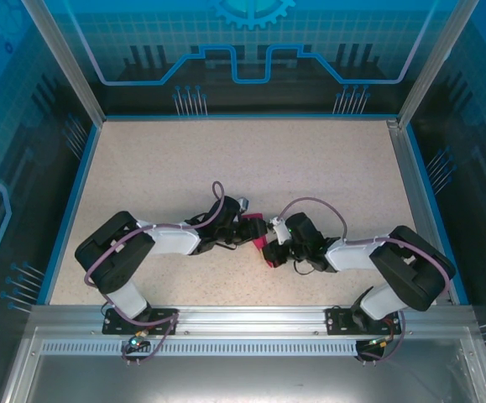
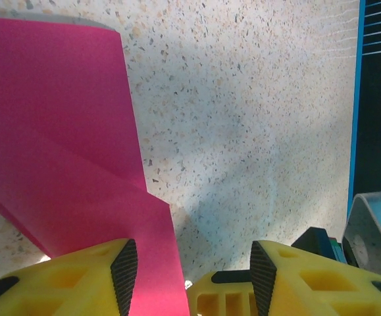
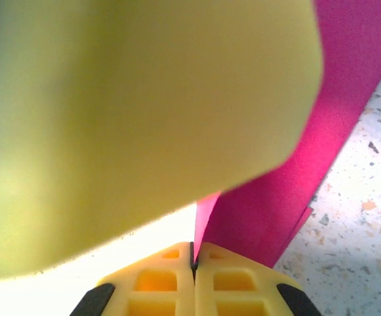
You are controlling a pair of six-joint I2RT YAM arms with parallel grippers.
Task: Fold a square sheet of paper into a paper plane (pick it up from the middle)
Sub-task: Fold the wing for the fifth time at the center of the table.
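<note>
The magenta-pink sheet of paper [image 1: 268, 250] sits folded between both grippers at the table's middle. In the left wrist view the paper [image 2: 58, 131] shows a diagonal crease and overlapping layers, and its lower edge runs down beside my left pad [image 2: 124, 270]. My left gripper [image 2: 193, 270] is open, its jaws well apart over the speckled table. My right gripper [image 3: 193, 253] is shut on a thin edge of the paper [image 3: 295, 164], which rises from between the yellow fingers. A blurred yellow finger [image 3: 144, 99] of the left gripper looms close in front of it.
The speckled beige table [image 1: 226, 159] has a blue rim and dark, blue-patterned walls around it. An aluminium rail [image 1: 251, 323] carries both arm bases at the near edge. A blue edge strip [image 2: 358, 99] shows at the right of the left wrist view.
</note>
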